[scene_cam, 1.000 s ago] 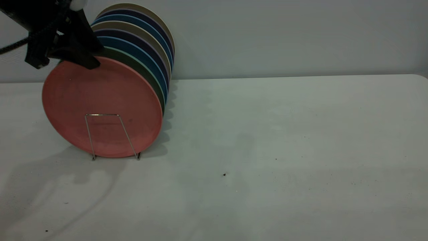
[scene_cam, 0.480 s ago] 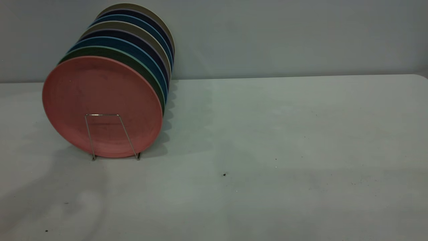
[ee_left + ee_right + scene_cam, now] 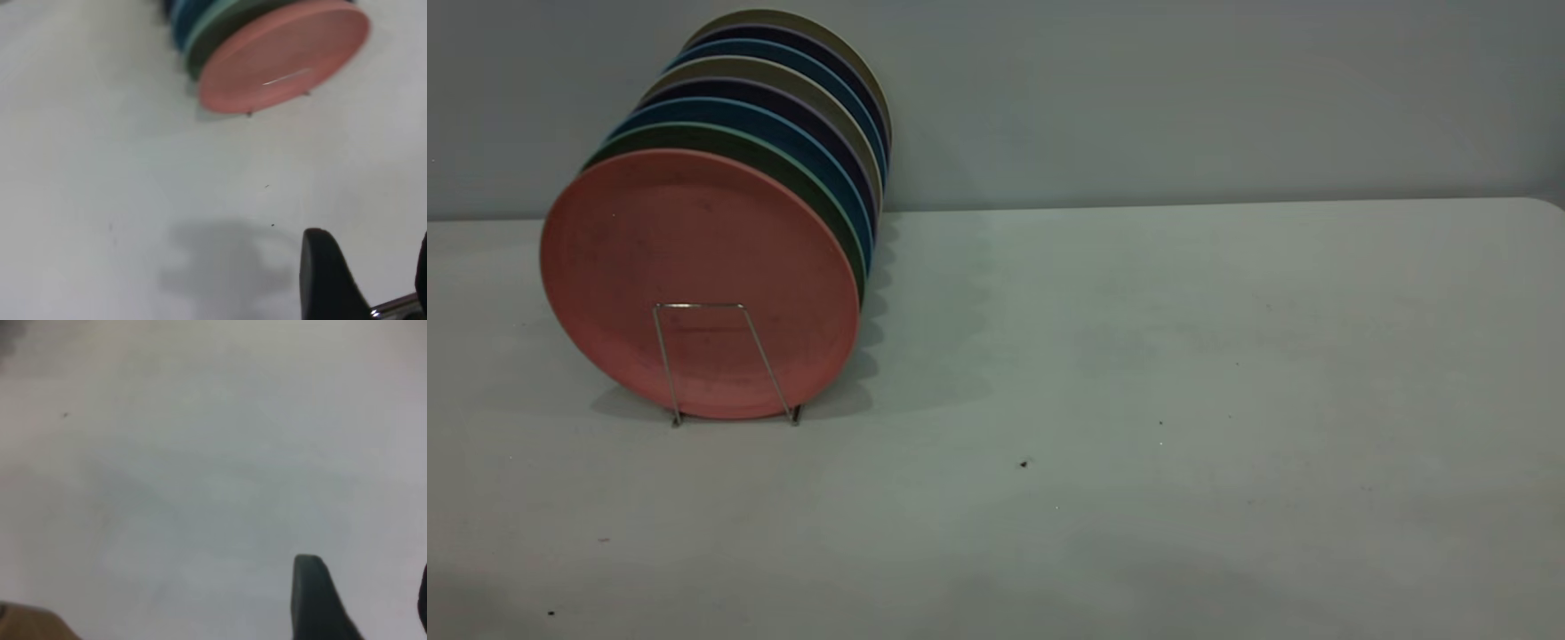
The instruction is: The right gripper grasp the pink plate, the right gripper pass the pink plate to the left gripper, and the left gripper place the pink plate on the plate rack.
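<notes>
Both claws hang above bare table, fingers spread and holding nothing: left gripper [image 3: 363,280] well apart from the pink plate [image 3: 698,283], which stands upright at the front of the plate rack [image 3: 725,360], far left; right gripper [image 3: 360,600] sees no plate.

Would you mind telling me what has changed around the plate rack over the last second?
The left gripper, which was at the top edge of the pink plate, has let go and pulled away out of the exterior view, jaws open. The pink plate stays upright at the front of the plate rack, unmoved.
</notes>
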Robot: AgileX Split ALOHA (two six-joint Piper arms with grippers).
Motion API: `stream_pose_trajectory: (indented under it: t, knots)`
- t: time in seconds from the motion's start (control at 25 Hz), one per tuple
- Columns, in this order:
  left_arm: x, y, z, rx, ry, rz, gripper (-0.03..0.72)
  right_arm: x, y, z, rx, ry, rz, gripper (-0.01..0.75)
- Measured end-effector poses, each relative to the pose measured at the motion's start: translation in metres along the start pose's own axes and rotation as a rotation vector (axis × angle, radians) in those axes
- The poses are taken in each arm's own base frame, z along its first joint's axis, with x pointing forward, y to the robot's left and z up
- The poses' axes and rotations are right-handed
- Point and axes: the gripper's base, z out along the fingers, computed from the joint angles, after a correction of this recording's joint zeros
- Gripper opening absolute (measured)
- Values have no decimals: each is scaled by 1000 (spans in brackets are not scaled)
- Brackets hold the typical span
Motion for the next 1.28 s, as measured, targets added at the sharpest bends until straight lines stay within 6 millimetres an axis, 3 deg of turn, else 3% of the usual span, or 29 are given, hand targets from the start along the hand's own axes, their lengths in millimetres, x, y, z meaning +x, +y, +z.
stream_pose_trajectory:
  t: [0.12,0.28,0.52,0.76,1.0,1.28]
  knots:
    - [16,-2,-2,-15,9,-55,356,0,0,0,3,0,5,386]
    - [48,-8,15,-1,86,-73,356,1,-3,-1,-19,3,-6,386]
    - [113,-19,51,25,243,-93,356,2,-8,-2,-56,6,-15,385]
    - [165,-29,64,16,231,-140,356,2,-9,-2,-62,7,-8,385]
    - [198,-36,59,-3,122,-188,356,2,-7,-2,-78,6,2,385]
    - [215,-41,41,-25,-65,-181,356,2,-7,-2,-79,5,3,385]
